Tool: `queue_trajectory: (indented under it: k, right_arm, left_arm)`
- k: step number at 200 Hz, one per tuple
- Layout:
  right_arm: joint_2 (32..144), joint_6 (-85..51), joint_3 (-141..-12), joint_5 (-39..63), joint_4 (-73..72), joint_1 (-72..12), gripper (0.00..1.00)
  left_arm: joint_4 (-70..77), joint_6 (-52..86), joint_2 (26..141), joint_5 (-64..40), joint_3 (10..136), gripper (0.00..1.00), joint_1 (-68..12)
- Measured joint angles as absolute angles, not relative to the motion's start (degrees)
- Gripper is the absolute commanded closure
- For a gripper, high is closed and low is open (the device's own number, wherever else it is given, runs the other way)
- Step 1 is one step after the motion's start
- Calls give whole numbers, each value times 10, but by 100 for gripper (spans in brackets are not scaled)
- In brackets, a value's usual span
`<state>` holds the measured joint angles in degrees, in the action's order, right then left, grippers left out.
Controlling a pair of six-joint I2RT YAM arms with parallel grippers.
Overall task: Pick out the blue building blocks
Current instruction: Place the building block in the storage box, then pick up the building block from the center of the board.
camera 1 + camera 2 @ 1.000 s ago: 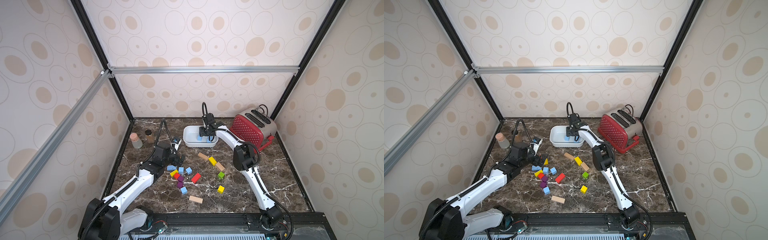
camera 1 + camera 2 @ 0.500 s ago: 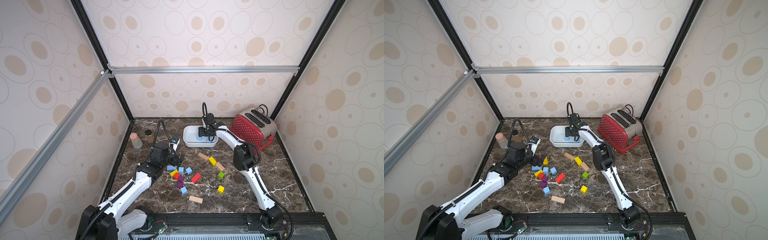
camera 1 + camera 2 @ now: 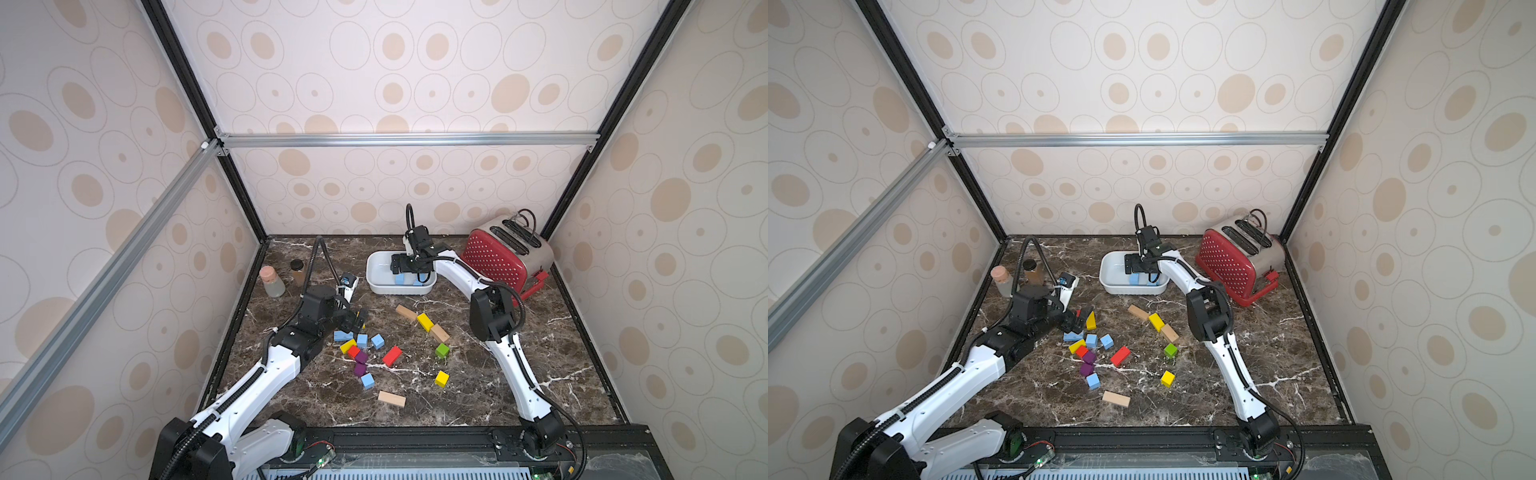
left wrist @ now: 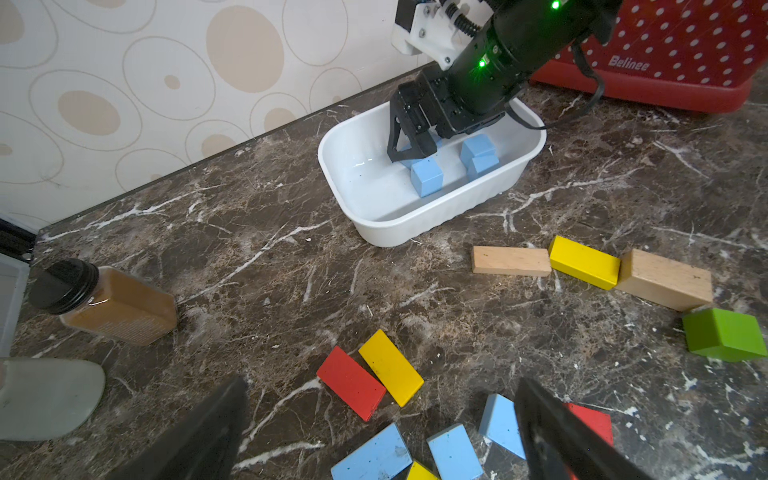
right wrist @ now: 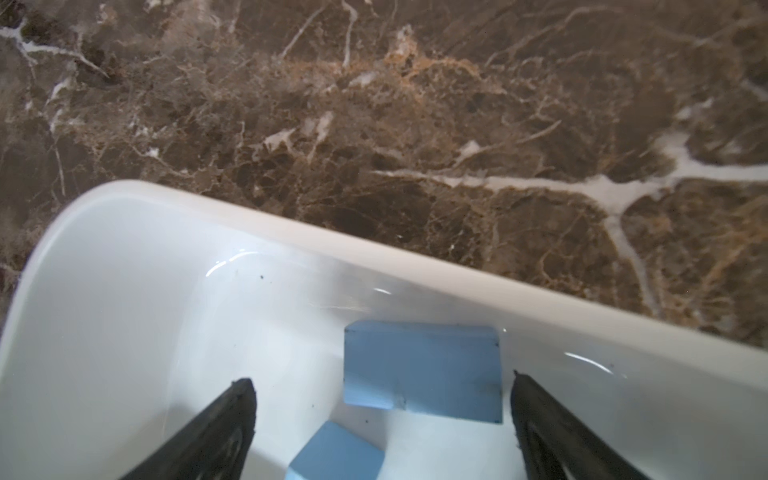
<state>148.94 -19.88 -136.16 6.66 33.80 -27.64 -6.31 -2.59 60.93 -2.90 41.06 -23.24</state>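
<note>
Several light blue building blocks lie loose on the marble: a bar (image 3: 343,335) and cubes (image 3: 362,340) (image 3: 377,340) (image 3: 367,380), seen in both top views. My left gripper (image 3: 357,320) stands open just behind that cluster, with blue blocks (image 4: 374,455) (image 4: 455,453) between and below its fingers and nothing held. My right gripper (image 5: 380,378) is open inside the white tray (image 3: 376,286). A blue block (image 5: 422,370) lies free on the tray floor between the right fingers, with another (image 5: 336,451) beside it. The left wrist view shows more blue blocks (image 4: 478,156) in the tray.
A red toaster (image 3: 505,257) stands at the back right, and two jars (image 3: 272,280) (image 3: 297,270) at the back left. Yellow, red, purple and green blocks and tan wooden bars (image 3: 391,398) (image 3: 406,311) lie scattered mid-table.
My right gripper has opened over the tray, and the blue block it held now lies on the tray floor. My left arm has shifted slightly by the block cluster.
</note>
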Motion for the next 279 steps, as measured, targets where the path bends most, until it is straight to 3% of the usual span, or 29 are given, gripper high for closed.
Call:
queue_trajectory:
  k: [51,137,279]
  right_arm:
    - [1424,-187,-1337,76,336,-276,0]
    - [1227,-156,-1150,98,298,-277,0]
    - [880,-100,-754,141,256,-332,0]
  left_arm:
    - [-81,-10,601,1,458,1,-232]
    - [-213,36,583,41,590,1,-236]
    - [-396,182,564,175,604,1,-424]
